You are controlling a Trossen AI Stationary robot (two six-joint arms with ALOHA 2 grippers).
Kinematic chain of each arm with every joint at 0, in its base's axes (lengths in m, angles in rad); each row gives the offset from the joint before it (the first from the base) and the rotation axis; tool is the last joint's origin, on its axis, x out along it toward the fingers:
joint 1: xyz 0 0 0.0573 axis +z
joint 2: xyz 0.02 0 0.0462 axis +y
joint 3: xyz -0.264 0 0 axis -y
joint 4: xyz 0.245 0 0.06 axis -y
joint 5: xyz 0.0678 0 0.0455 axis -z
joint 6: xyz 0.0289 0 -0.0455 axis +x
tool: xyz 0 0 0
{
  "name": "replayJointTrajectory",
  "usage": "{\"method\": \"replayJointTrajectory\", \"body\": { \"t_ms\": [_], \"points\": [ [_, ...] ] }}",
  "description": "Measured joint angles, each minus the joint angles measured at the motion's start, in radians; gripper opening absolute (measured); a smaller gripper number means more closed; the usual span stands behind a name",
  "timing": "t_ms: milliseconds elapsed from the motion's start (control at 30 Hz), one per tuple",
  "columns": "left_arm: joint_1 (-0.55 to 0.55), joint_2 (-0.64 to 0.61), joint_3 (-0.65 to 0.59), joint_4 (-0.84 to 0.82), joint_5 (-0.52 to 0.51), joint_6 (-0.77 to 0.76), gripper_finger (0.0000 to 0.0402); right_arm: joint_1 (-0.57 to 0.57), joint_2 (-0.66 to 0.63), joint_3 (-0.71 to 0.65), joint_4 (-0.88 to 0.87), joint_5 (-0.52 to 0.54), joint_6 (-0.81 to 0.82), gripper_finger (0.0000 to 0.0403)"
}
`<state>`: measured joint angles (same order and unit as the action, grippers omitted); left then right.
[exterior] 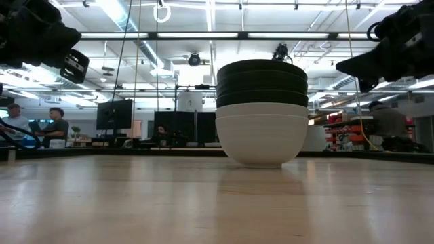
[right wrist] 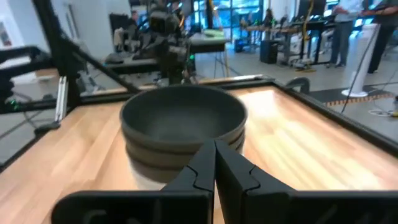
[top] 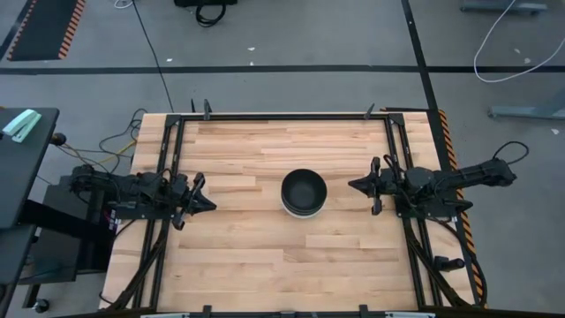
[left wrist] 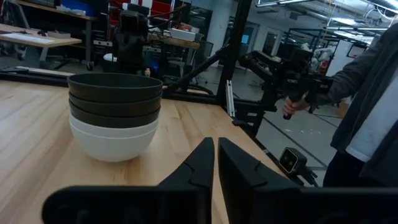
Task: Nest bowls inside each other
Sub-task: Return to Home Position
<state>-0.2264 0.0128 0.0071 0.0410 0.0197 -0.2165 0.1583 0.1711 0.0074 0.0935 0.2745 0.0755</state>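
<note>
The bowls stand as one nested stack (top: 304, 192) at the table's middle, its bottom white bowl (exterior: 261, 139) resting by its base on the wood. Two white bowls sit below and three glossy black ones (exterior: 262, 83) above; the stack also shows in the left wrist view (left wrist: 114, 114) and the right wrist view (right wrist: 183, 130). My left gripper (top: 205, 202) hovers over the table's left side, shut, well left of the stack. My right gripper (top: 355, 185) hovers to the right of the stack, shut, a short gap from it. Neither touches the bowls.
The bare wooden tabletop (top: 256, 256) spreads all round the stack, bounded by a black metal frame (top: 282, 116) along its edges. A person (left wrist: 367, 112) stands beyond the table's right side, one hand on a separate black arm. More people sit far off in the room (exterior: 54, 125).
</note>
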Motion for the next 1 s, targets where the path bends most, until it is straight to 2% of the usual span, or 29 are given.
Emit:
{"method": "replayJointTrajectory", "body": {
  "t_ms": [167, 567, 1000],
  "points": [
    [0.000, 0.000, 0.000, 0.002, 0.001, 0.000, 0.0023, -0.046, 0.000, 0.000, 0.079, -0.012, -0.005, 0.0014],
    [0.000, 0.000, 0.000, 0.005, 0.000, 0.000, 0.0036, -0.132, 0.000, 0.000, 0.117, -0.173, -0.036, 0.0014],
    [0.000, 0.000, 0.000, 0.008, 0.000, 0.000, 0.0026, -0.133, 0.000, 0.000, 0.069, -0.179, -0.019, 0.0014]
  ]
}}
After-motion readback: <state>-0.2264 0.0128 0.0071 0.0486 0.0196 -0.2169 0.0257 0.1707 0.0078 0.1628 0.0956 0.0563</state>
